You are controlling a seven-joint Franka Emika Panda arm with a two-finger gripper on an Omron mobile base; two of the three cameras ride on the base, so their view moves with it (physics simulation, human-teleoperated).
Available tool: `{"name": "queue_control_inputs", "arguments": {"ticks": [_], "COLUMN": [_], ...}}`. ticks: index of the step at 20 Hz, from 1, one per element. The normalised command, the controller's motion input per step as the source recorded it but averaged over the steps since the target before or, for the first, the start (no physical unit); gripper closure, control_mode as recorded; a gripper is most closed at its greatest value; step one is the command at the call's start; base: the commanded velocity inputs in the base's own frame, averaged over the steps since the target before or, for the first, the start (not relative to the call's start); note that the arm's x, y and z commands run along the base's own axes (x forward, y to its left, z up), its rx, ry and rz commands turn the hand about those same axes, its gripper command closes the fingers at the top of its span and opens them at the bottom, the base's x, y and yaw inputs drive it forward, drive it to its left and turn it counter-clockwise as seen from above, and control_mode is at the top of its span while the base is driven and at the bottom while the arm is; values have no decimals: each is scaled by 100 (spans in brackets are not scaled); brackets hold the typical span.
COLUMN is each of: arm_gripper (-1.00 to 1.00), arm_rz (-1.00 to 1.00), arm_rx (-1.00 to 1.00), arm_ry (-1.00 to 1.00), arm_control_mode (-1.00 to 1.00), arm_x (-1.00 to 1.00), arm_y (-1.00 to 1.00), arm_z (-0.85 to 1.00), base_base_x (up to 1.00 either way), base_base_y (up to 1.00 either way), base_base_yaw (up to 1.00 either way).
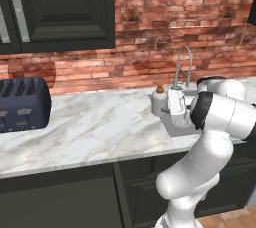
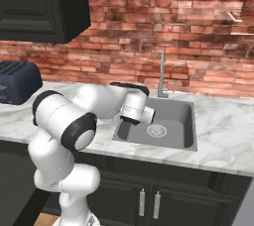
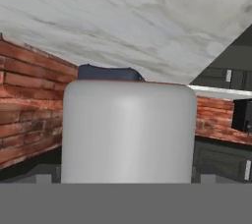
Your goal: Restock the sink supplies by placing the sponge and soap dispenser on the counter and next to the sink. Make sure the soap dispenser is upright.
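Soap dispenser [image 1: 159,101] is held upright above the counter [image 1: 95,127] near the sink's [image 2: 173,121] left rim, and your pincer [image 1: 176,106] is right against it with jaws spread wide, clamped around it; in the hand view the white bottle [image 3: 129,132] is very close. Lower it onto the counter next to the sink before letting go so it stays upright. Watch the faucet [image 1: 183,67] behind the hand; the toaster [image 1: 22,103] is well apart, and I can't spot the sponge.
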Motion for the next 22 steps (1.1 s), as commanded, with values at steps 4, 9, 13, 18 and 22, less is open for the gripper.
{"name": "queue_control_inputs", "arguments": {"ticks": [4, 9, 13, 18, 22], "arm_gripper": [100, 100, 100, 100, 100], "arm_rz": [3, 5, 7, 8, 7], "arm_rx": [0, 0, 0, 0, 0], "arm_ry": [3, 0, 0, 6, 4], "arm_control_mode": [-100, -100, -100, -100, -100], "arm_x": [33, 30, 24, 22, 16], "arm_y": [0, 0, 0, 0, 0], "arm_z": [-10, -26, -40, -29, -25], "base_base_x": [0, 0, 0, 0, 0], "base_base_y": [0, 0, 0, 0, 0], "base_base_yaw": [0, 0, 0, 0, 0]}}
